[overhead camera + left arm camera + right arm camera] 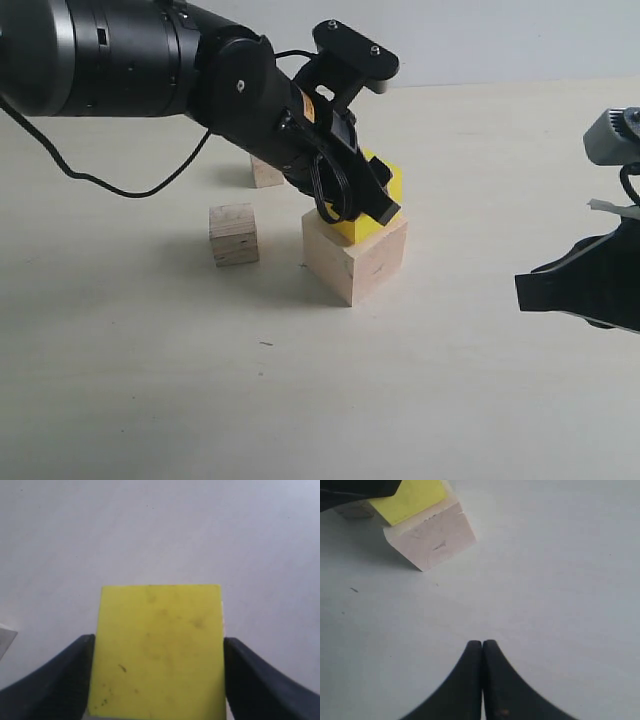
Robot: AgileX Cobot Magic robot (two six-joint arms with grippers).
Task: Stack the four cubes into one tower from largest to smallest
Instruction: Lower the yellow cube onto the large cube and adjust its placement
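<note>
Stacking update | left gripper (159, 641) pinching yellow cube (390, 180), sat on big pale cube (355, 262) | grainy cube (233, 235) at its 9 o'clock, tiny cube (266, 173) at 11, both unstacked | right gripper (482, 644) fingers pressed together

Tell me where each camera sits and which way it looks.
Exterior view: off the arms, facing across the table at the yellow block; shows the left arm, left gripper and right gripper.
Left wrist view: on the left arm, looking along the left gripper at the yellow block clamped between its fingers.
Right wrist view: on the right arm, looking over the shut right gripper at the table.
Shared: exterior and right wrist views both show the yellow block on the big wooden block.
</note>
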